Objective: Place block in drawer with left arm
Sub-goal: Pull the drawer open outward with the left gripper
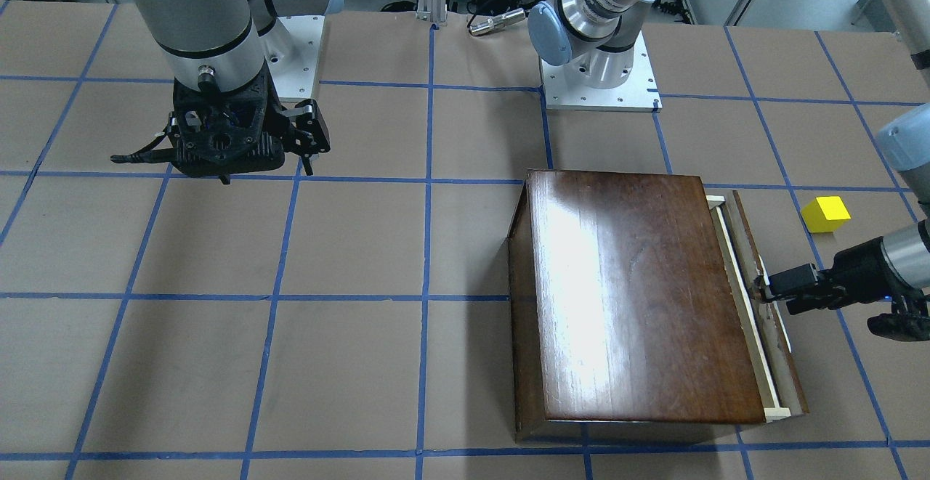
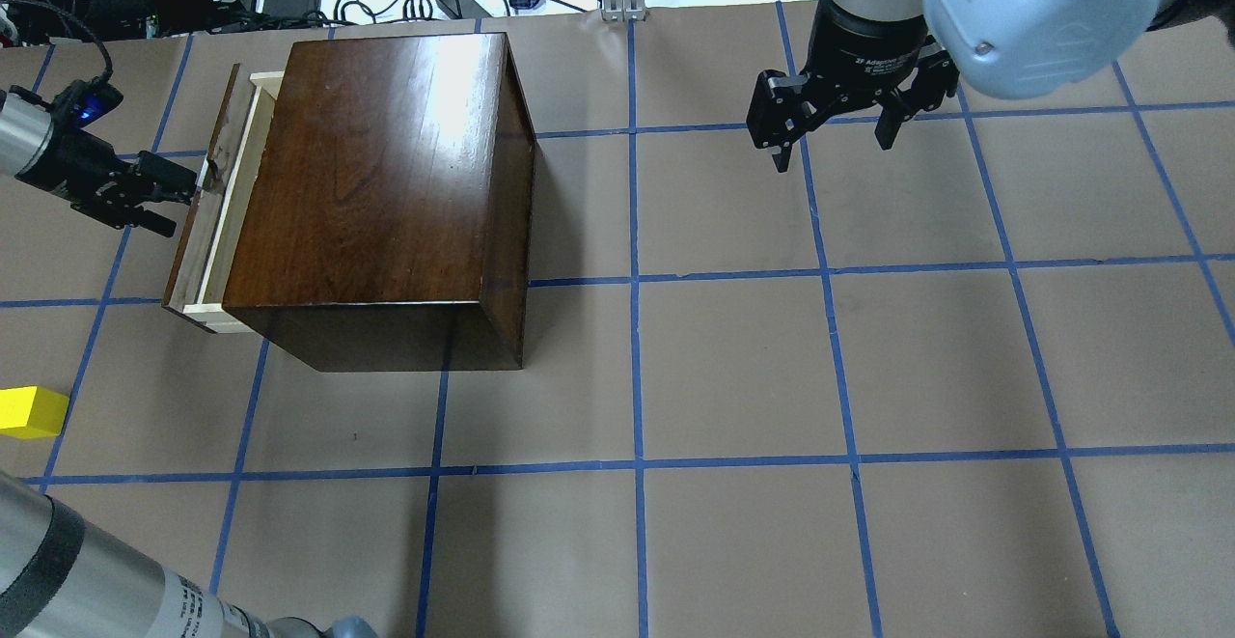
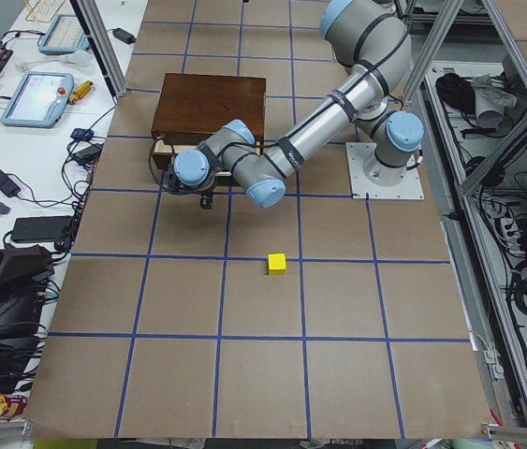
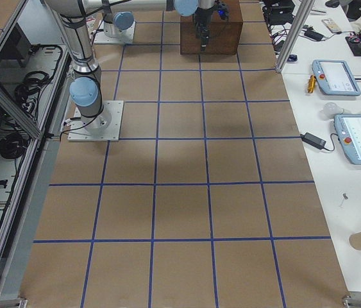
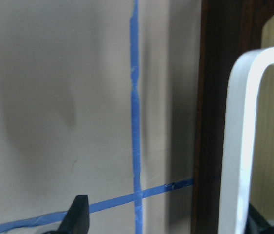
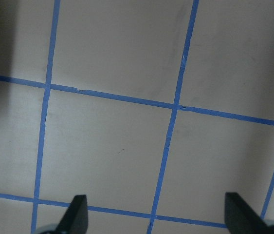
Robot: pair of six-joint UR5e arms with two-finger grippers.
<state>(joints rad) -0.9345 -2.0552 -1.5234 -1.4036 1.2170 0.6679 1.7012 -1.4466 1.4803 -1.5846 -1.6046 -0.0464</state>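
The left arm's gripper (image 2: 181, 202) points steeply down at the front of the drawer (image 2: 205, 233), which stands a narrow way out of the dark wooden box (image 2: 376, 184). What lies inside the drawer cannot be made out; only its pale rim shows past the box top. The arm is cut off at the frame edge in both the overhead and front-facing views. The side view from the robot's left shows it whole, bent at the elbow with the wrist low before the box, though the gripper there is too small to read. Only the left wrist camera shows the white handle (image 5: 244, 136) up close. It lies between widely spread fingers (image 5: 77, 217), nearer the one barely seen at the frame's lower right, and the jaws are not closed on it. The yellow block (image 2: 29, 412) sits on the table (image 2: 733, 358) at the overhead frame's left edge, well apart from the drawer and on the robot's side of it. The right gripper (image 2: 832, 149) hangs above the table with fingers spread, holding nothing, far from the box.
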